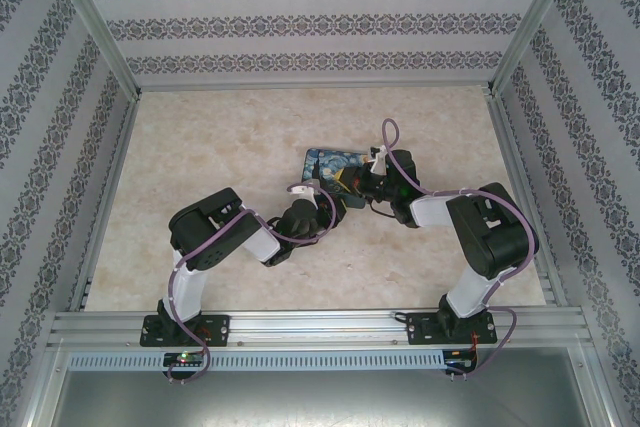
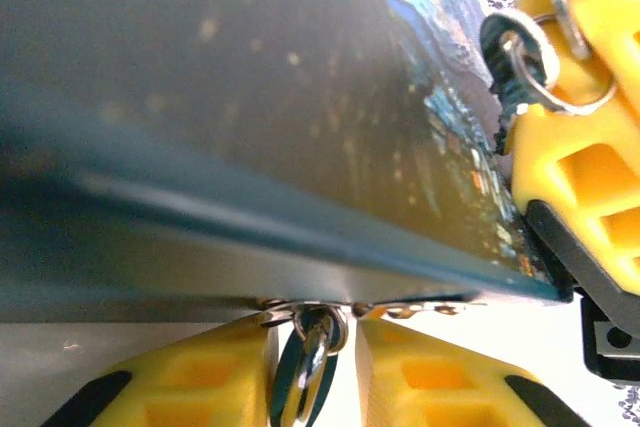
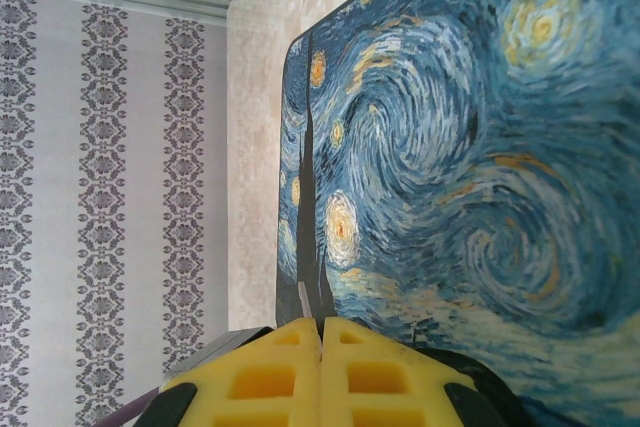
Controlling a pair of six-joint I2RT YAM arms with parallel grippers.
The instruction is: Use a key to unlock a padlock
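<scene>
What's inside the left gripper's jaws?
The padlock: its body and metal shackle sit between the fingers of the left gripper, up against the Starry Night case's edge.

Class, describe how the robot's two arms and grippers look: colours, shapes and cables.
The left arm and right arm both have black joint housings, white links and looping purple cables. The left gripper and right gripper have yellow block-shaped fingers with rectangular recesses, on black mounts.

The Starry Night case blocks mid-table; bare tabletop (image 1: 190,137) left and beyond it gives passage.
</scene>
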